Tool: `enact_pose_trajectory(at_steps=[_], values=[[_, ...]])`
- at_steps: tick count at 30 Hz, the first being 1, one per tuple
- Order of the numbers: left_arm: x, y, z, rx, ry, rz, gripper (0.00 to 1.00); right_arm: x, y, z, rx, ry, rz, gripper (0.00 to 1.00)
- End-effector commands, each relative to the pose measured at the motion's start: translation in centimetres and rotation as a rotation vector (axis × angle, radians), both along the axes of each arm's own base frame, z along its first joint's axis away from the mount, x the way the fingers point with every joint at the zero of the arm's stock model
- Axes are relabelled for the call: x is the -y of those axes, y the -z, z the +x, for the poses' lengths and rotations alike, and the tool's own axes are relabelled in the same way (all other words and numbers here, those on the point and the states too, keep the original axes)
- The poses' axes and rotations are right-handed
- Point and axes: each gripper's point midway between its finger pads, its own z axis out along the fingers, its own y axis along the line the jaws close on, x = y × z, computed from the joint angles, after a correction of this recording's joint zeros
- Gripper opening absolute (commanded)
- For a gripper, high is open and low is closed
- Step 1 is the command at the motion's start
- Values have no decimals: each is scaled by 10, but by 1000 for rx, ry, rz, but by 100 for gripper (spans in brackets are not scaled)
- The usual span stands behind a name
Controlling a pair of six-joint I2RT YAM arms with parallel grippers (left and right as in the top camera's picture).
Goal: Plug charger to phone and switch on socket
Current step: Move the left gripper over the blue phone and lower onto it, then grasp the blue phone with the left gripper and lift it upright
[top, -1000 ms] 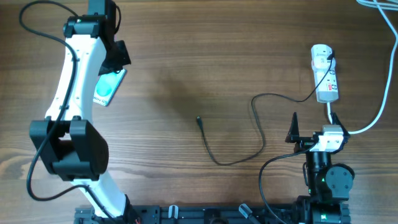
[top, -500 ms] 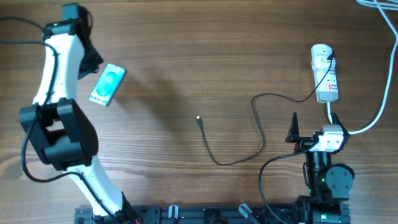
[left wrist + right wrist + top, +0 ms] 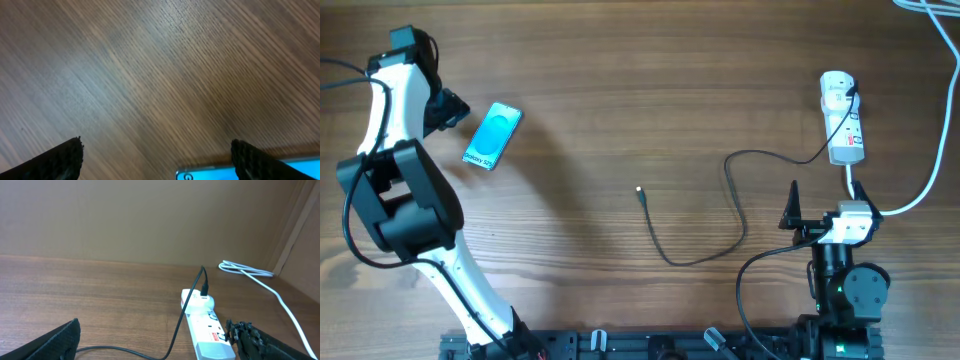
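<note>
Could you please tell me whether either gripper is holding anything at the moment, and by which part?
Nothing is held: the left gripper stands open and empty beside the phone, and the right gripper is open and empty too.

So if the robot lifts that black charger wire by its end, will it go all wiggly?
Probably floppy: the charger lies in loose curves. It looks thin, so likely light. Its other end sits in the socket, so it may tug back.

phone flat left, charger centre, socket right
</note>
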Motion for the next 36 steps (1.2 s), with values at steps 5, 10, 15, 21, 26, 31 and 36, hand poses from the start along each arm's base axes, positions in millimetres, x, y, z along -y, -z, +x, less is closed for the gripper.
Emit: enact_pose_trajectory(at_steps=[5,10,15,21,26,31,36], values=[[1,22,-6,-33,-5,-17,100,-3,-3,0,13,-17,-6,100],[10,42,-15,-52,-2,-59,100,-3,-3,0,13,-17,-5,100],[15,63,-27,-72,-2,-74,100,-3,-3,0,13,-17,-5,99],[45,74,-42,-113,0,-235,100,-3,-3,0,13,-17,-6,100],[76,72,-69,-212,-16,-396,100,-3,-3,0,13,-17,-6,100],[96,67,-93,-324,-11,-447,100,-3,-3,0,13,-17,-6,100],[106,69,-104,-379,31,-452,100,-3,-3,0,13,-17,-6,100]])
